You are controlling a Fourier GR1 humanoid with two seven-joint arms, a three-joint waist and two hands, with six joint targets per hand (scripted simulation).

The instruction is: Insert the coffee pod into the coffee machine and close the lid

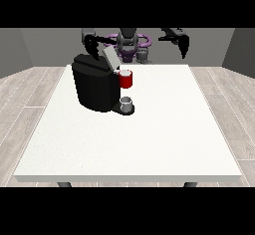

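Observation:
A black coffee machine (94, 87) stands on the left part of the white table (149, 139). Its grey lid (110, 58) is tilted up and open. A red part (126, 79) with a pale top sits at the machine's front, above a small grey cup (127, 104) on the drip base. I cannot tell whether the pale top is the coffee pod. The hand at the view's left (91, 46) hangs just behind the machine's top, near the lid, fingers pointing down. The hand at the view's right (183, 44) is raised above the table's far right edge and holds nothing.
The robot's torso (130, 42) stands behind the table's far edge. Grey walls and a wooden floor surround the table. White tabletop stretches to the right of the machine and towards the camera.

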